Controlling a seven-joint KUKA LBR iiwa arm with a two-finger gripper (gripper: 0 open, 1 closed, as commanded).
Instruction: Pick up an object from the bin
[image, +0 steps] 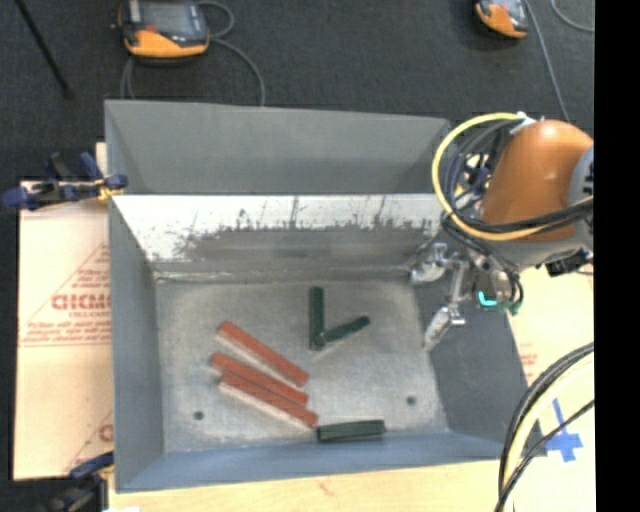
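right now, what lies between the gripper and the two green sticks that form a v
Nothing: in the camera view, only bare bin floor separates the gripper from the green sticks.

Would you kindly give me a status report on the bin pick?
Gripper open, empty, over the bin at its right side. Nearest: two dark green bars in a V, untouched. Nothing lies between.
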